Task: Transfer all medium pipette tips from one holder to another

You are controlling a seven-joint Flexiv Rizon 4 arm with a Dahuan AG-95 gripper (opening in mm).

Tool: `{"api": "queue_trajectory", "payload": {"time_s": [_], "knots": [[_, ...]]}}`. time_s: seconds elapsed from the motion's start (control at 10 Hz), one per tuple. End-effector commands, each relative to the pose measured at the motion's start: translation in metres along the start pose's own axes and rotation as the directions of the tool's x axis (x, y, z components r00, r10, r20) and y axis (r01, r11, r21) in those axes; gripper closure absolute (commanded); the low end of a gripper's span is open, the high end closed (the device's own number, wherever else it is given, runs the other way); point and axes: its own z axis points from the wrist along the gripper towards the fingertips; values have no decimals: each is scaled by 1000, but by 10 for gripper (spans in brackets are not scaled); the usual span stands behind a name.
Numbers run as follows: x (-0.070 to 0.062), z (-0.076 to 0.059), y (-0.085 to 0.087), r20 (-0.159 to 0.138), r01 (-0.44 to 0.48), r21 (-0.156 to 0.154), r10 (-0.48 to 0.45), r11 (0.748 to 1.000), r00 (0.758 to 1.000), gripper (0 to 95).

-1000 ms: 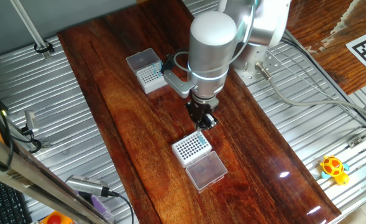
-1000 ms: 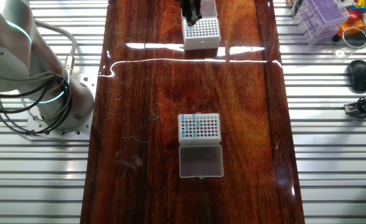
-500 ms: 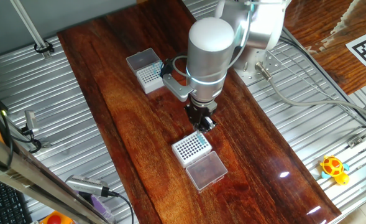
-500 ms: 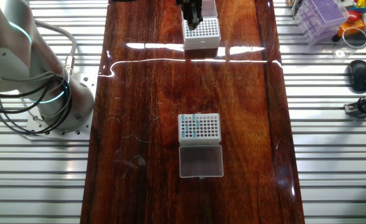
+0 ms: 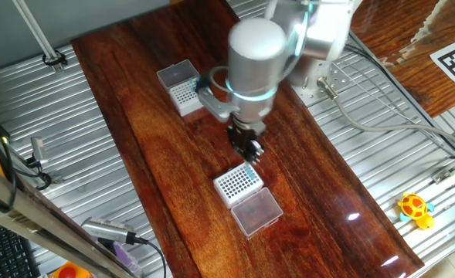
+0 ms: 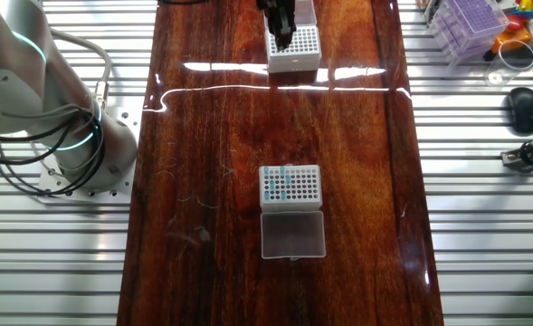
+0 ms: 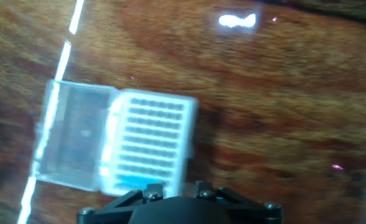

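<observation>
The fine-dotted white holder (image 5: 237,183) lies mid-table with its frosted lid (image 5: 256,211) beside it. It also shows in the other fixed view (image 6: 293,47) and, blurred, in the hand view (image 7: 148,149), where a teal patch of medium pipette tips (image 7: 133,181) sits at its near edge. My gripper (image 5: 246,148) hovers just above this holder's far edge (image 6: 283,32). Its fingers are dark and blurred, and it is partly open. The bold-holed rack (image 6: 290,184) holds several teal tips (image 6: 286,178), with its clear lid (image 6: 292,235) next to it.
The bold-holed rack also shows at the far end (image 5: 184,93) with its lid (image 5: 176,73). The arm's base (image 6: 76,136) and cables stand on the ribbed metal left of the wooden table (image 6: 212,136). A purple tip box (image 6: 470,23) sits at the right.
The gripper has shifted a little sideways along the fine-dotted holder's edge and is now blurred by motion. Both racks and both lids stay put.
</observation>
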Motion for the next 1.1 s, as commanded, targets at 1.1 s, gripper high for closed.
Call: {"api": "queue_trajectory", "payload": {"time_s": [1.1], "knots": [[76, -29, -174, -68, 190, 3, -190, 982, 979, 760]]}}
